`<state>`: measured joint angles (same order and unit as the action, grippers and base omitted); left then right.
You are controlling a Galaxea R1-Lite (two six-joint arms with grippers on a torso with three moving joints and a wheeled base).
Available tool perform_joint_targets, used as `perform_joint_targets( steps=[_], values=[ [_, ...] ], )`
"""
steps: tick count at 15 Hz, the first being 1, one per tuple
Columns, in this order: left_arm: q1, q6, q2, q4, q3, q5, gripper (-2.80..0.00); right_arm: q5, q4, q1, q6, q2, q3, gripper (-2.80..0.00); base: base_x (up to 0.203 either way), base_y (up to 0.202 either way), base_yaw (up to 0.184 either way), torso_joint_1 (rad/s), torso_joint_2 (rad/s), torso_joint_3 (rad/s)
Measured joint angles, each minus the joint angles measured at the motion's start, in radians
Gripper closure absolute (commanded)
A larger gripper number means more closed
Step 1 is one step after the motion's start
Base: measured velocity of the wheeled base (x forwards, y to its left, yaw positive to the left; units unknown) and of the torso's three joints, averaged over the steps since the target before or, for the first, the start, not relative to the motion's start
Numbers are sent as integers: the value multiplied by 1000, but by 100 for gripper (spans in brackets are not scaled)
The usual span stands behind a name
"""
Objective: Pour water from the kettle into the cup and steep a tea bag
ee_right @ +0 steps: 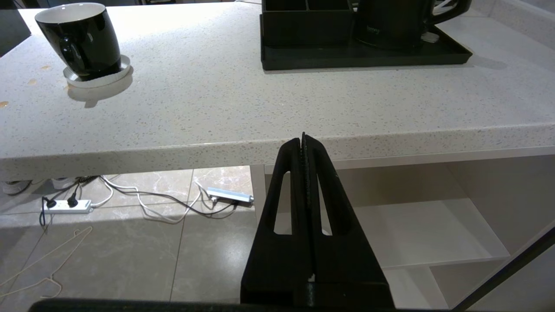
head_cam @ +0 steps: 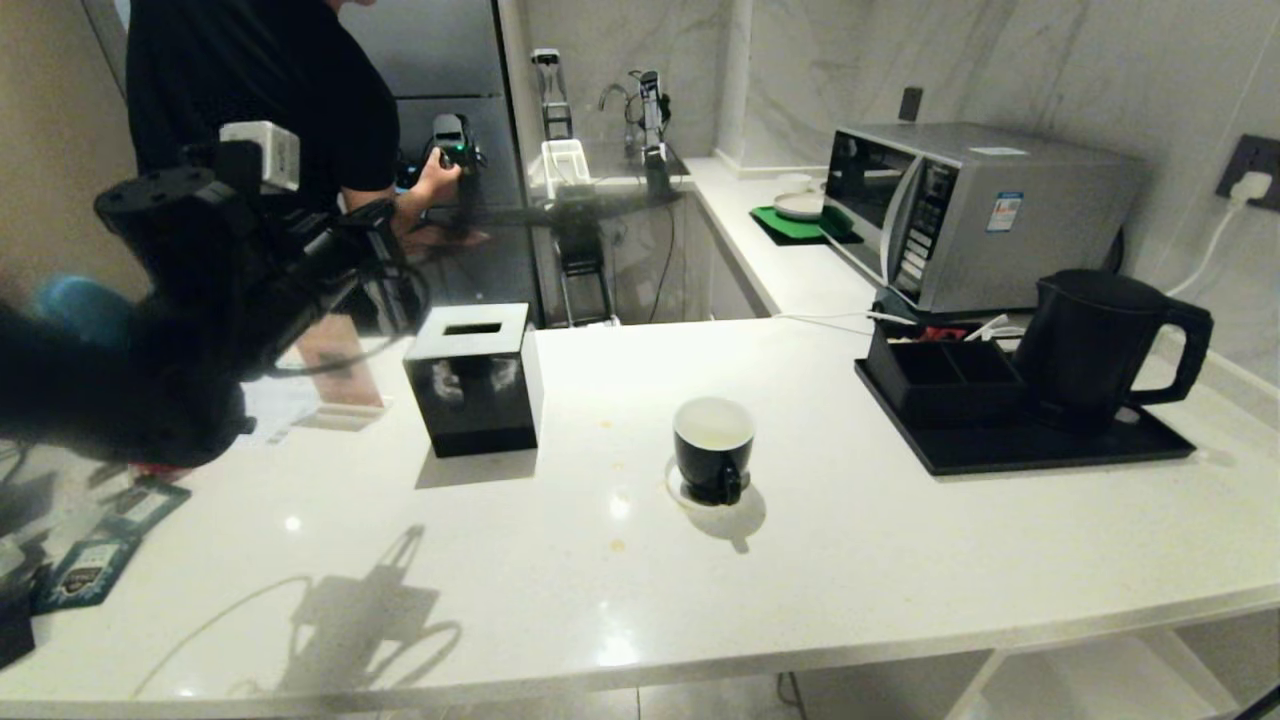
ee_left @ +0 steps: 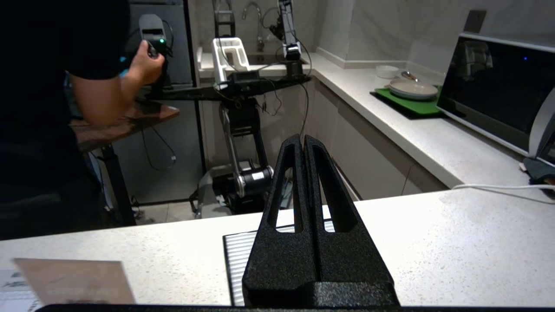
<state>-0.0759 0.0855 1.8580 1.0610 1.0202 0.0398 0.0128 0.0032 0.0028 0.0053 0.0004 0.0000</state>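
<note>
A pale stone counter [head_cam: 900, 560] spans the scene. On its far right, the kettle [head_cam: 1090, 345] stands on a black tray [head_cam: 1050, 450], just beside a low organizer box [head_cam: 940, 375]. A black tissue box [head_cam: 475, 380] sits left of centre. The cup [head_cam: 712, 448] rests mid-counter on a coaster. The left gripper [ee_left: 303, 143], fingers pressed together and empty, is raised at the far left; the right gripper [ee_right: 303, 141], likewise pressed together, is held slightly above counter height, just off the near edge.
</note>
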Motion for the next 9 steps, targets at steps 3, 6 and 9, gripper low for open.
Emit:
perform_joint_targets(
  steps=[3, 6, 9],
  values=[
    [17, 7, -73, -2, -77, 2, 0, 0, 0, 0, 0, 0, 0, 0, 0, 0, 0, 0, 0, 0],
    [20, 27, -154, -3, -182, 8, 0, 0, 0, 0, 0, 0, 0, 0, 0, 0, 0, 0, 0, 0],
    [20, 30, -239, -4, -285, 11, 0, 0, 0, 0, 0, 0, 0, 0, 0, 0, 0, 0, 0, 0]
  ],
)
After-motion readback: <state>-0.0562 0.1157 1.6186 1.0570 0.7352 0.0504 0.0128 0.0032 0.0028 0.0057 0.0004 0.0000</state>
